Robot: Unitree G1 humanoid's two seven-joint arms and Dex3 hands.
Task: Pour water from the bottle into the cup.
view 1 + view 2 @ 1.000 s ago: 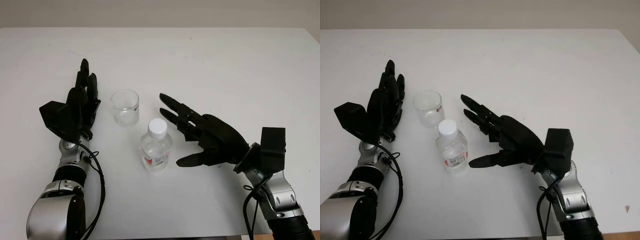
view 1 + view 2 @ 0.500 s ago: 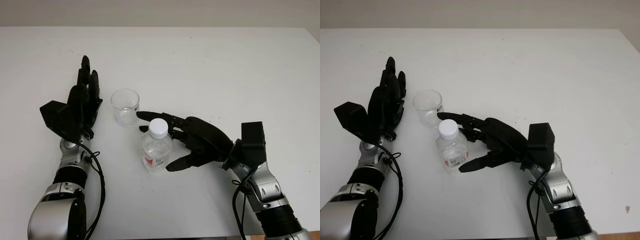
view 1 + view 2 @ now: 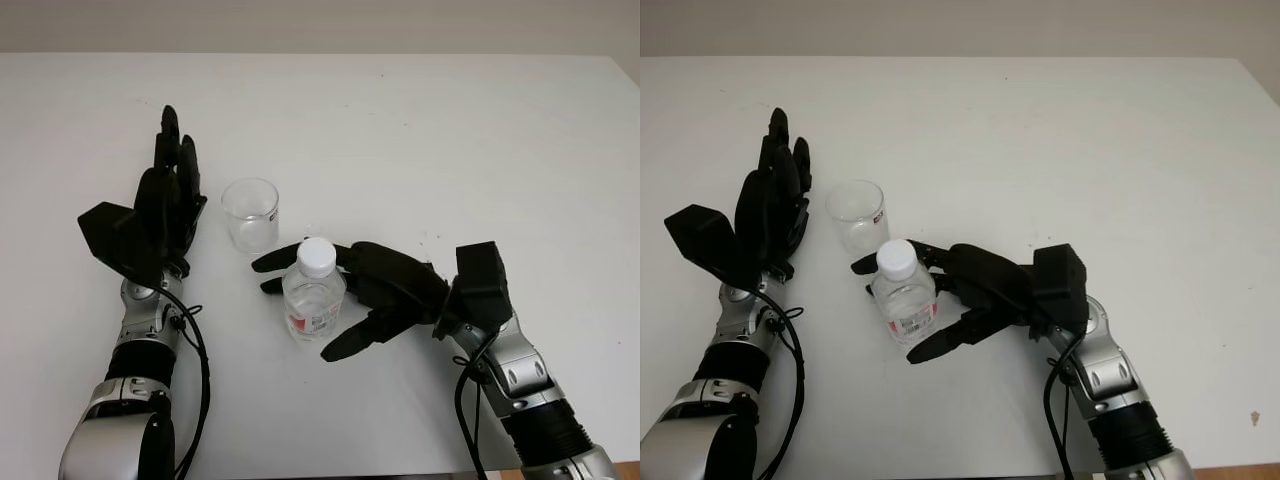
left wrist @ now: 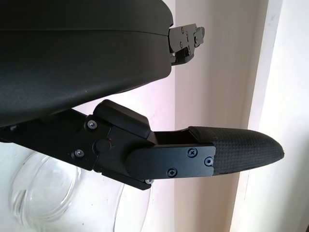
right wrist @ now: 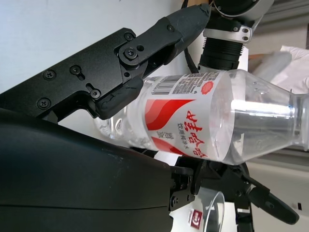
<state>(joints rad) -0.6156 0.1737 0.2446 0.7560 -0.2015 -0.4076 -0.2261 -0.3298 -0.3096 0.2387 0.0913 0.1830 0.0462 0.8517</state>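
We had our right hand around the capped bottle, fingers not yet clamped; cup empty beside our open left hand. Lifting, uncapping and pouring remained.

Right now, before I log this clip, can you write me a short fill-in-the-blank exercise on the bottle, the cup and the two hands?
1. The bottle stands upright with a ____ cap.
2. The right hand has its fingers on either side of the ____.
3. The cup stands between the bottle and the ____ hand.
4. The cup holds ____.

Missing words: white; bottle; left; nothing
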